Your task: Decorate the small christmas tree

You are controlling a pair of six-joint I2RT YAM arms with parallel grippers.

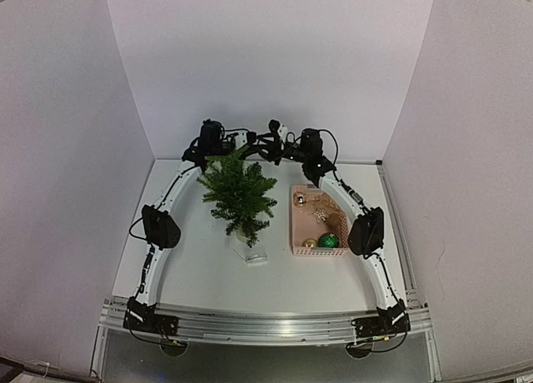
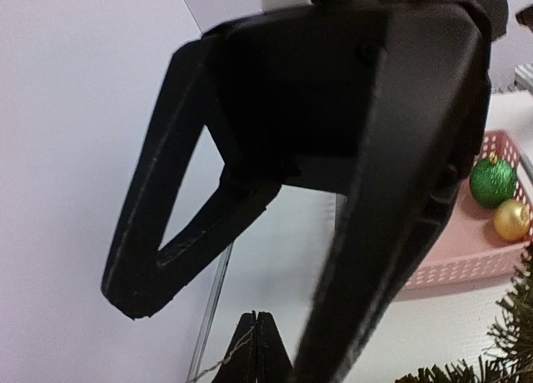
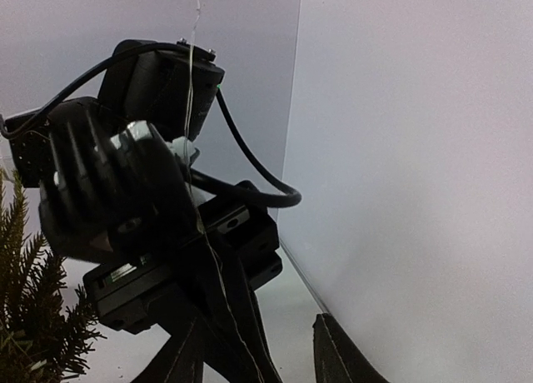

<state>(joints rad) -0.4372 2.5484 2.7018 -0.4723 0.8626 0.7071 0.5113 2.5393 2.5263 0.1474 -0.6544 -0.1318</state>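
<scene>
The small christmas tree [image 1: 239, 196] stands mid-table on a pale base; its needles show at the edges of the wrist views [image 2: 508, 337] [image 3: 25, 300]. Both grippers meet high behind the tree's top. My left gripper [image 1: 252, 140] [image 2: 256, 350] is shut, with a thin pale thread [image 3: 193, 83] pinched between its fingers. The thread runs up out of the right wrist view. My right gripper [image 1: 275, 137] [image 3: 258, 354] stands open astride the left gripper's fingers, its right finger [image 3: 341, 358] clear of them. No ornament shows on the thread.
A pink basket [image 1: 296, 225] [image 2: 466, 254] sits right of the tree. It holds a green ball [image 1: 328, 241] [image 2: 493, 181], a gold ball [image 1: 310, 243] [image 2: 511, 220] and a gold star [image 1: 320, 212]. White walls close in the back and sides.
</scene>
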